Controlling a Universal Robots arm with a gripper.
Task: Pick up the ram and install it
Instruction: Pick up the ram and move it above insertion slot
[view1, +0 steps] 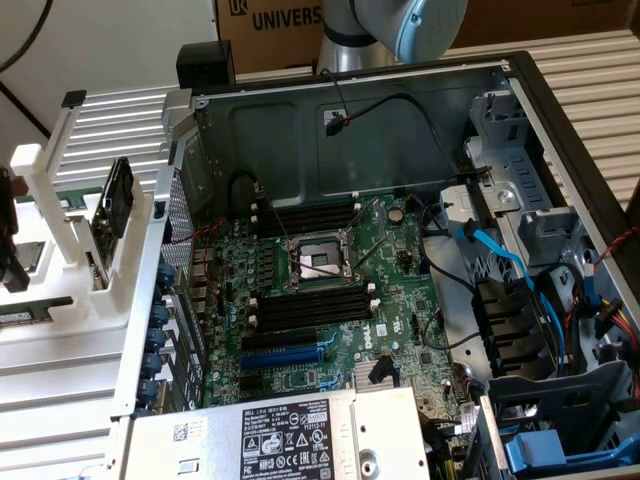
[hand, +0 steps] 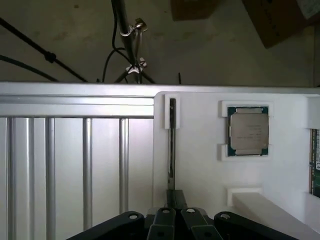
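Overhead, the wrist view looks down past the gripper (hand: 175, 200), its jaws drawn fully together, onto a white holder (hand: 200, 175) set on a ribbed aluminium table (hand: 65, 160). The ram (hand: 171, 145) stands on edge in a narrow slot of that holder, seen as a thin dark strip running straight away from the closed fingertips. Its near end passes out of sight behind them, and whether they pinch it or merely sit at it cannot be told. Near it, in a square pocket of the same holder, lies a processor chip (hand: 248, 131), and a strip of green circuit board (hand: 315, 160) lies on the other side of the chip from the ram. The exterior view takes in the wider bench: an open computer case (view1: 300, 130) lying on its side, its motherboard (view1: 330, 280) face up, with rows of black memory slots (view1: 310, 308) flanking the processor socket (view1: 318, 262). The arm (view1: 400, 25) rises behind the case, and the white holder stands off the case's side, on the exterior view's left, well apart from the slots.
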